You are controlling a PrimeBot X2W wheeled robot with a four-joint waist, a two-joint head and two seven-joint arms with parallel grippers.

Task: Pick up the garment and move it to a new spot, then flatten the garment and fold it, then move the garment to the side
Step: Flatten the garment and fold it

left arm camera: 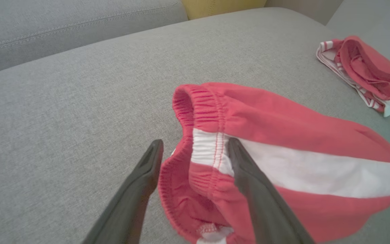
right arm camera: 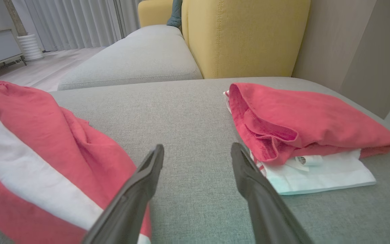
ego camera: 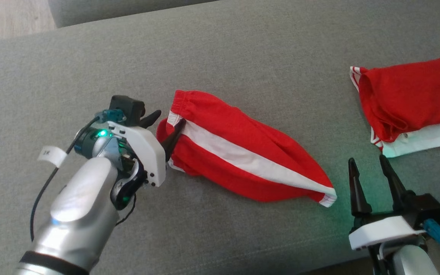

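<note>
The garment (ego camera: 243, 152) is a pair of red shorts with a white side stripe, lying crumpled and slantwise on the grey sofa cushion (ego camera: 243, 57). My left gripper (ego camera: 171, 116) is open at its elastic waistband end. In the left wrist view the waistband (left arm camera: 201, 112) sits between the open fingers of the left gripper (left arm camera: 195, 141), one finger lying over the white stripe and the other on the bare cushion. My right gripper (ego camera: 368, 159) stands open just right of the hem, holding nothing. In the right wrist view the garment (right arm camera: 29, 142) lies left of the right gripper (right arm camera: 197, 146).
A second red garment (ego camera: 407, 95), folded on a white folded piece (ego camera: 418, 141), lies at the cushion's right edge. Another grey cushion and wooden floor (ego camera: 10, 15) are at the far side. A yellow sofa back (right arm camera: 245, 34) rises behind.
</note>
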